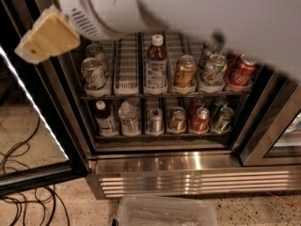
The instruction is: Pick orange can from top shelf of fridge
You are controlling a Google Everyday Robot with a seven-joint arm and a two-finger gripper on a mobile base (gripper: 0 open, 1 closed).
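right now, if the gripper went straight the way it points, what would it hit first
The gripper, at upper left, points down and left. It would likely meet the open door first, though depth is unclear.

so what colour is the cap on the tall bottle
White cap, best in the camera view; the gripper is at upper left.

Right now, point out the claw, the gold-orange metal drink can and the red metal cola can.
Claw (47, 37): camera view, upper left, on its cream pad.
Gold-orange metal drink can (184, 72): camera view, on its side wall.
Red metal cola can (241, 73): camera view, on its side label.
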